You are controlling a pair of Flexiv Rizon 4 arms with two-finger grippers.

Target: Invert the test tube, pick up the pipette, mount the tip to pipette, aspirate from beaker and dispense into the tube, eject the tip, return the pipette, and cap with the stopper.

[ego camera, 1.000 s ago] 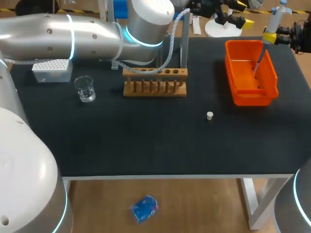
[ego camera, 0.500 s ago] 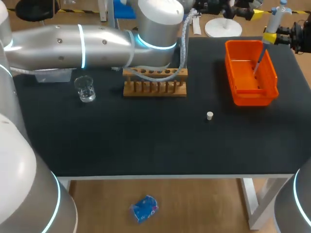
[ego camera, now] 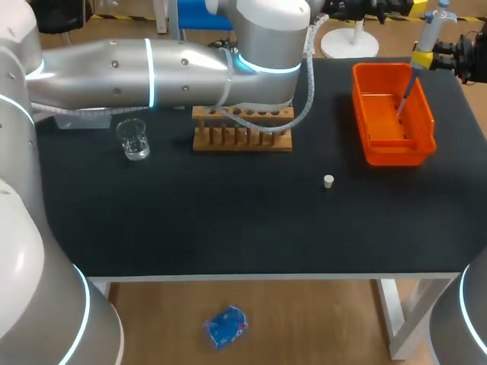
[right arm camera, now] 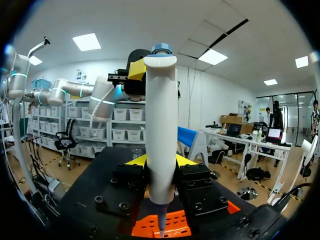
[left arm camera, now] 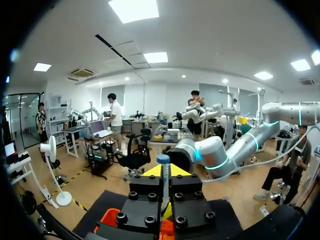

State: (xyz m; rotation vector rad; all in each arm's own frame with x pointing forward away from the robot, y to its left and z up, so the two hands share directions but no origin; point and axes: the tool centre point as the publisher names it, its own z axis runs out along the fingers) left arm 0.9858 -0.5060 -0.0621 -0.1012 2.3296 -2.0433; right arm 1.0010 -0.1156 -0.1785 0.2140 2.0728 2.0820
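Note:
My right gripper (ego camera: 426,58) (right arm camera: 161,162) is shut on the white pipette (ego camera: 431,32) (right arm camera: 161,125), held upright with its blue knob on top. The thin tip end hangs inside the orange bin (ego camera: 364,114) (right arm camera: 177,224). My left arm crosses the table's back edge. Its gripper (ego camera: 392,7) (left arm camera: 164,171) is shut on nothing, level with the pipette's knob (left arm camera: 163,159) and a short way from it. The wooden tube rack (ego camera: 242,129) stands at the back middle, the glass beaker (ego camera: 134,140) to its left. The white stopper (ego camera: 328,181) lies on the mat.
The tip box (ego camera: 76,119) is mostly hidden under my left arm at the back left. A cable from that arm hangs over the rack. The black mat (ego camera: 228,220) covers the table.
My left arm has swung right along the table's back edge, and its fingers have gone from open to shut. The right arm and pipette have stayed put.

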